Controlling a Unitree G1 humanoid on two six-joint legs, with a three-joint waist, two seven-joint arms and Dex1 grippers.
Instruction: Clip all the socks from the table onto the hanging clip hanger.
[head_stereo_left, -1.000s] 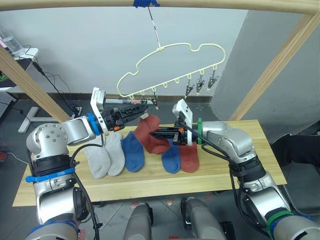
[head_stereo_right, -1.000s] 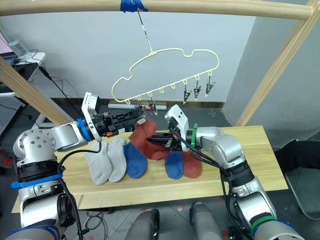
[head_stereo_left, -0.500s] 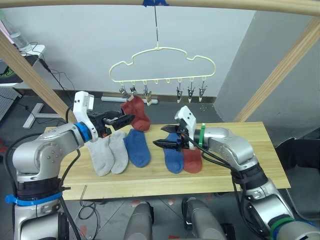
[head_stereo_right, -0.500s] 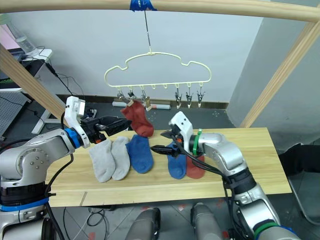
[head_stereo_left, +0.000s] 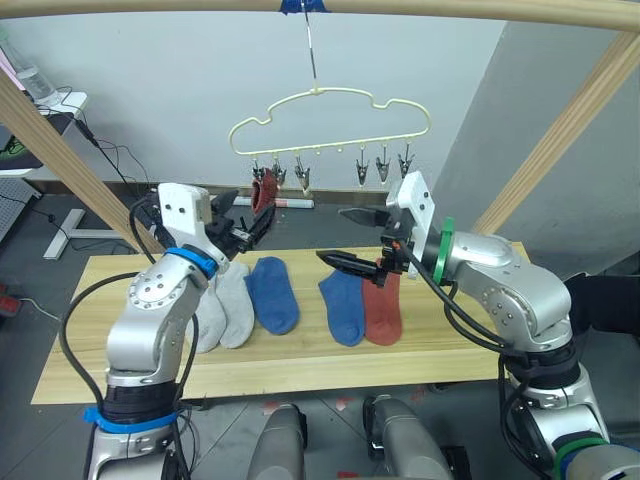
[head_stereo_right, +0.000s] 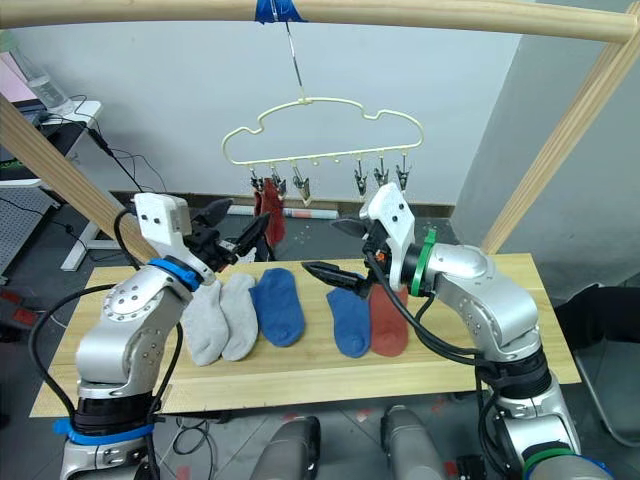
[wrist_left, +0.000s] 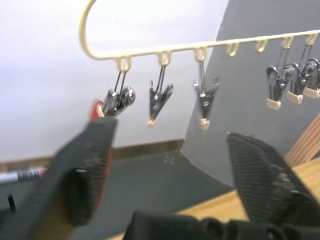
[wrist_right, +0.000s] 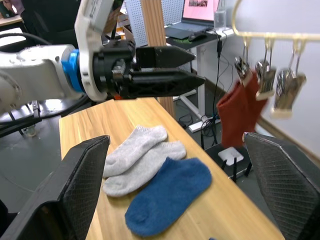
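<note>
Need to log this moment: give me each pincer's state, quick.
Left pincer: open, holding nothing.
Right pincer: open, holding nothing.

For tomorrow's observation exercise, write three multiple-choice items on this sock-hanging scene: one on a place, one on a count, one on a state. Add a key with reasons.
1. Where is the rust red sock that is off the table?
A. on the floor
B. clipped at the left end of the clip hanger
C. in the right gripper

2. How many socks lie on the table?
A. three
B. five
C. six

3. How are the left gripper's fingers?
A. shut on a sock
B. open and empty
C. shut on a clip

Key: 1 B, it hangs from a clip; 2 B, two grey, two blue, one red; 3 B, the fingers stand apart.
</note>
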